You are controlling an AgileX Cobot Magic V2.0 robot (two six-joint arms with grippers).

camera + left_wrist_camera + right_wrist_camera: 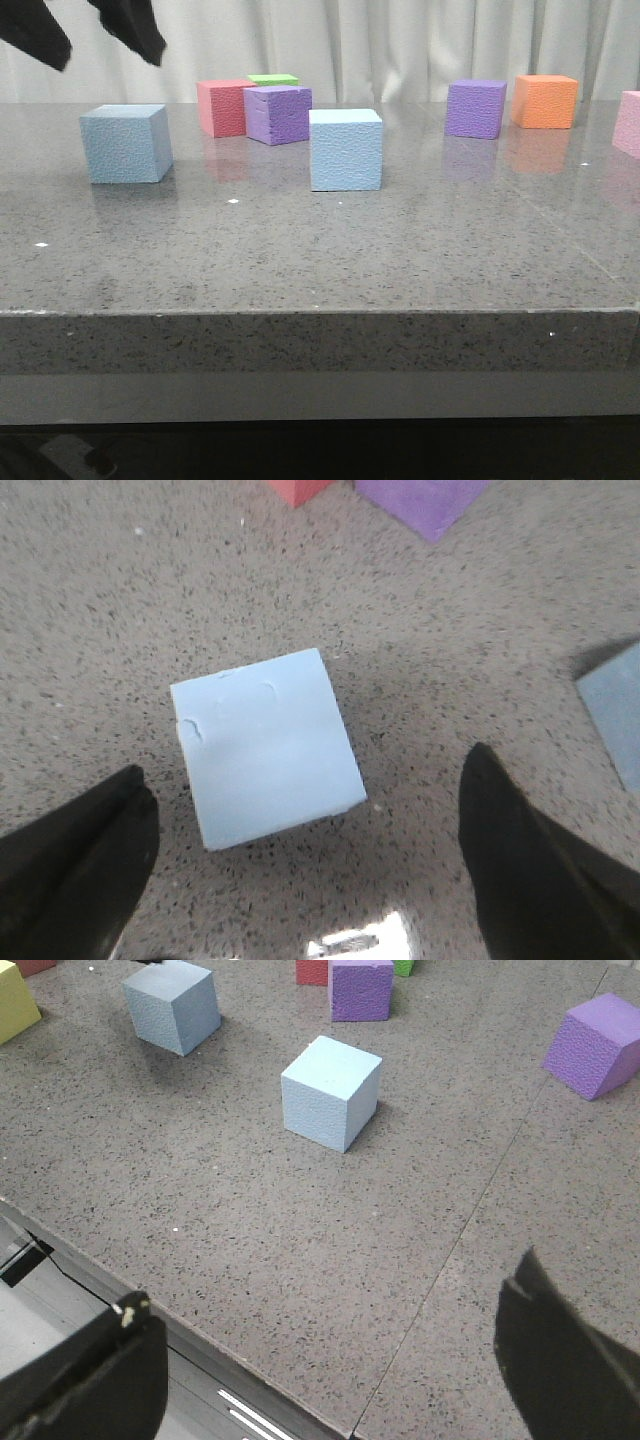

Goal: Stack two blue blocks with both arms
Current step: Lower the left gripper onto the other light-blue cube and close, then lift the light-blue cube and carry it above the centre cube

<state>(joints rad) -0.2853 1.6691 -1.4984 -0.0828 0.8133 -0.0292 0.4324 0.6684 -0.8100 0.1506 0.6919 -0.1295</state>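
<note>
Grey speckled stone table: holds scattered foam cubes.
Left gripper: high above the left blue block, fingers spread wide, holding nothing.
Left blue block: far left, resting on the table.
Right blue block: near the middle, well apart from the first.
Purple cube: just behind it.
Right gripper: over the table's front edge, spread wide, holding nothing.
</note>
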